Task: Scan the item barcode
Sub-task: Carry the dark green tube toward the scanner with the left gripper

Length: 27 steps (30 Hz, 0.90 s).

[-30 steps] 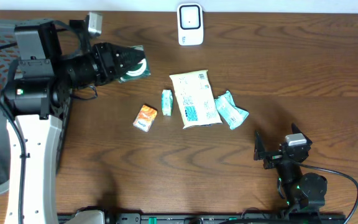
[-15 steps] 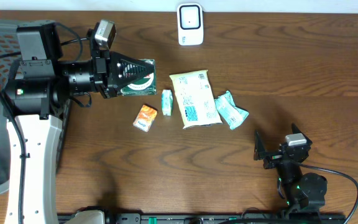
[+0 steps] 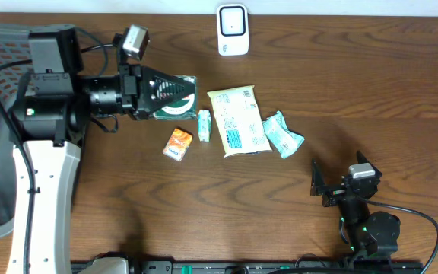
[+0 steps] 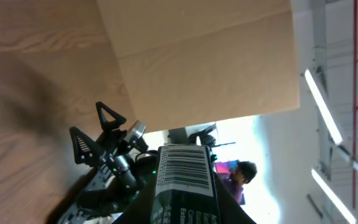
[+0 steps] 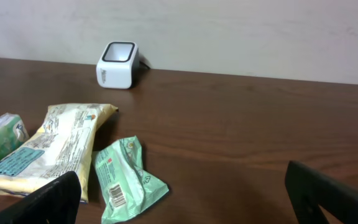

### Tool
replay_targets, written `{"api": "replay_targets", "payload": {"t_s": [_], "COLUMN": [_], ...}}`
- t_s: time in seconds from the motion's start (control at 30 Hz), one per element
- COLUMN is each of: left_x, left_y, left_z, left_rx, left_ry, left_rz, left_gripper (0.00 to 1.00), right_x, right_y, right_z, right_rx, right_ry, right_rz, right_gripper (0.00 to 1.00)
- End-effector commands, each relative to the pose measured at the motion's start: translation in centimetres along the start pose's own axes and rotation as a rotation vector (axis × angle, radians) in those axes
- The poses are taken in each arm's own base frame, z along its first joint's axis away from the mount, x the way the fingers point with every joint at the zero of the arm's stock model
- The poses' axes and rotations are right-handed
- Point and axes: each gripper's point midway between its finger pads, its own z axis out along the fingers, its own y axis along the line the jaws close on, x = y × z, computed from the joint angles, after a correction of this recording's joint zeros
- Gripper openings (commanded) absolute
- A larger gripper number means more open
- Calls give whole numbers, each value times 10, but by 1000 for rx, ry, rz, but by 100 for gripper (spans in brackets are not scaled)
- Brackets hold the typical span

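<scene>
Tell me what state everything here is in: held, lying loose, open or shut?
left gripper: shut on the dark green pack
dark green pack: held, barcode towards the wrist camera
right gripper: open, empty
scanner: standing upright, untouched
cream packet: lying flat
mint pouch: lying flat
orange packet: lying flat
small teal packet: lying beside the cream packet

**Printed marks: no wording legible**

A white barcode label with black bars stands on the upper face of the dark packet in the left wrist view; the rows of small white characters beneath it are too fine to read. In the right wrist view, the green packet carries a small barcode near its lower end and a red-and-white mark above it, illegible. The cream packet bears a blue printed panel, its lines of text blurred.
</scene>
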Motion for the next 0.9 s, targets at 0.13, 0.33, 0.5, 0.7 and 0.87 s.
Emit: {"api": "replay_targets", "payload": {"t_s": [0.13, 0.33, 0.5, 0.7, 0.87], "left_x": [1, 1, 0, -2, -5], "left_y": [5, 13, 27, 58, 89], "left_z": [10, 21, 35, 53, 69], "left_rx": [-63, -55, -37, -37, -82], "left_ry": [-7, 33, 83, 141, 179], "left_rz": [153, 228, 270, 319, 278], "left_gripper": [8, 7, 8, 8, 7], "right_x": [1, 1, 1, 1, 1], "right_y": [1, 1, 1, 1, 1], "right_z": [0, 0, 0, 0, 0], "right_rx": [-1, -1, -1, -2, -1], "right_ry": [0, 0, 0, 0, 0], "right_rz": [-12, -12, -12, -12, -12], "right_gripper": [99, 99, 99, 99, 99]}}
